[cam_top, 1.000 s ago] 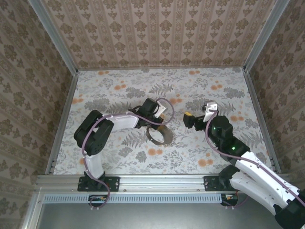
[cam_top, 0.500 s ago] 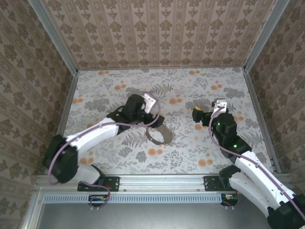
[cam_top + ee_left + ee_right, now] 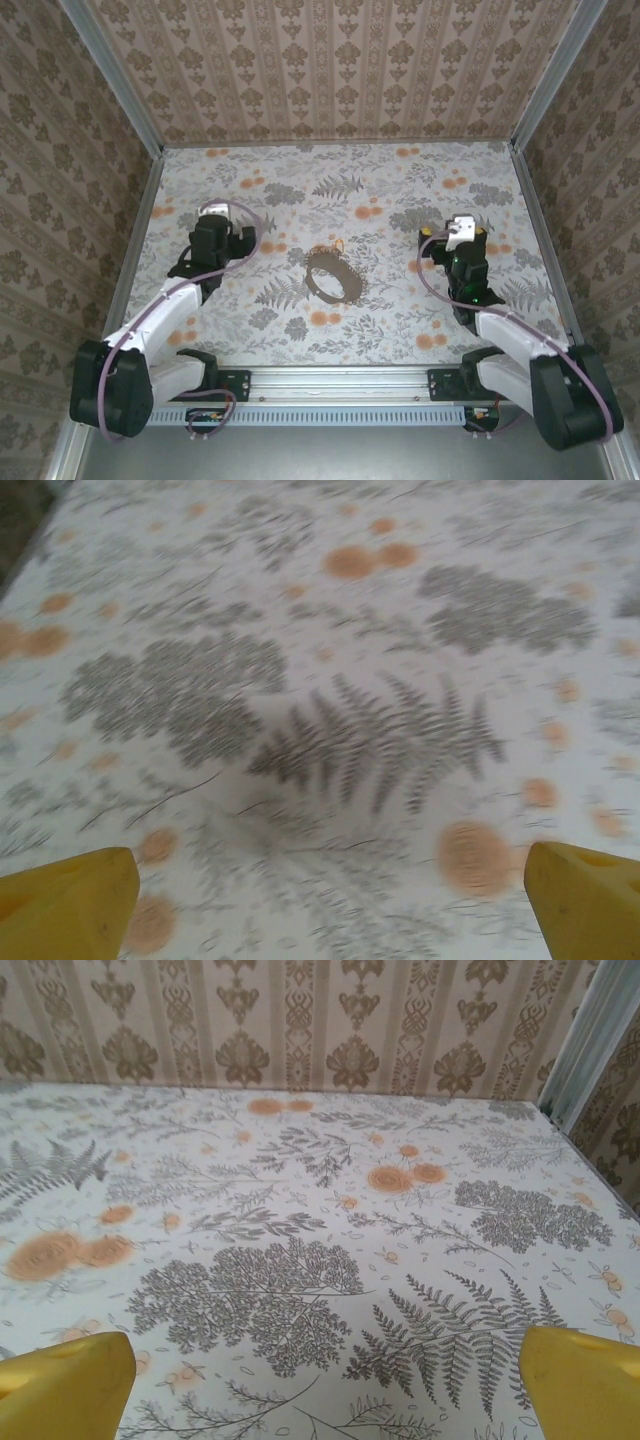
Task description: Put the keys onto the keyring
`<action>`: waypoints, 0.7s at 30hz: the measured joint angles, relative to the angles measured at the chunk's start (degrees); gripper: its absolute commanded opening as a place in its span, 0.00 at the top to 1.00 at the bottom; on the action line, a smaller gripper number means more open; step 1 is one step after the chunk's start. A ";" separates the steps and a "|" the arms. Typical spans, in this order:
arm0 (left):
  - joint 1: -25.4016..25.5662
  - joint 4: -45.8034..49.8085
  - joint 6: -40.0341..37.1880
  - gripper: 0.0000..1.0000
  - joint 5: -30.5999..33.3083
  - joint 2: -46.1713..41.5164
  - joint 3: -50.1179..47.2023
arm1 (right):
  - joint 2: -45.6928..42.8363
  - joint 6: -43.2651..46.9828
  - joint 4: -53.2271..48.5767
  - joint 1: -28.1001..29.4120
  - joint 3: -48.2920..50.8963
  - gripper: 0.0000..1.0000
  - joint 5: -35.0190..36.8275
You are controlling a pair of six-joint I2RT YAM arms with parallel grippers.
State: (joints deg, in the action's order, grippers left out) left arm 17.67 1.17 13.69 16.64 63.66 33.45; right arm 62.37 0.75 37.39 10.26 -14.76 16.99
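Observation:
The keyring [image 3: 334, 279], a dark brown oval loop, lies flat on the flowered table near its middle. The keys [image 3: 326, 246], a tiny pale gold cluster, sit at the loop's far end, touching it. My left gripper [image 3: 228, 238] is well to the left of the loop and open; in the left wrist view its yellow pads [image 3: 65, 905] stand wide apart over bare table, and the left gripper [image 3: 330, 905] holds nothing. My right gripper [image 3: 450, 238] is off to the right of the loop, also open. The right gripper [image 3: 325, 1385] has only table between its pads [image 3: 580, 1380].
Patterned walls and metal rails [image 3: 133, 250] close the table [image 3: 400, 190] in on the left, back and right. A corner post [image 3: 598, 1035] shows at the right wrist view's upper right. Purple cable [image 3: 240, 212] loops over the left wrist.
The left gripper has opened, let go of the keyring and drawn back far to the left. The right arm has pulled back to the right. The keyring stays on the table.

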 measured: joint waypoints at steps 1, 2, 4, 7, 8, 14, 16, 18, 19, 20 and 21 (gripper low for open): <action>-0.39 -0.79 -0.22 0.00 1.33 0.44 -0.48 | 2.54 0.70 2.08 -0.22 -0.02 0.00 -0.11; -0.87 -1.62 -0.48 0.00 2.34 1.01 -0.72 | 5.05 1.16 3.96 -0.39 -0.09 0.00 -0.24; -2.03 -3.52 -1.53 0.00 4.42 2.60 -0.70 | 9.07 1.99 6.21 -0.61 -0.50 0.00 -0.48; -4.20 -5.97 -4.04 0.00 7.17 6.05 -0.26 | 15.28 2.32 8.90 -0.94 -2.32 0.00 -0.72; -5.01 -6.99 -5.03 0.00 7.65 7.23 -0.17 | 17.25 2.29 10.05 -1.09 -2.89 0.00 -0.70; -9.75 -19.67 -11.08 0.00 6.34 12.61 -2.19 | 21.81 1.22 10.60 -3.74 -5.53 0.00 -1.14; -11.28 -25.70 -12.59 0.00 3.82 15.02 -3.96 | 22.80 -0.09 10.29 -5.22 -6.95 0.00 -1.40; -12.83 -31.65 -13.68 0.00 0.24 18.34 -5.81 | 23.74 -1.31 10.78 -6.80 -7.69 0.00 -2.08; -13.55 -35.04 -14.21 0.00 -1.73 20.35 -7.04 | 24.17 -1.86 11.13 -7.37 -7.69 0.00 -2.32; -14.45 -37.70 -14.43 0.00 -3.72 22.08 -8.31 | 24.46 -2.27 11.13 -7.80 -7.69 0.00 -2.38; -14.95 -39.60 -14.47 0.00 -5.03 23.12 -9.35 | 24.65 -2.54 11.15 -7.91 -7.69 0.00 -2.43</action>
State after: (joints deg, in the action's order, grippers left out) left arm 2.72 -38.44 -0.78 11.62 86.78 24.10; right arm 87.02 -1.78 48.53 2.35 -22.46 14.57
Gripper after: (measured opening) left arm 0.997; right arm 0.999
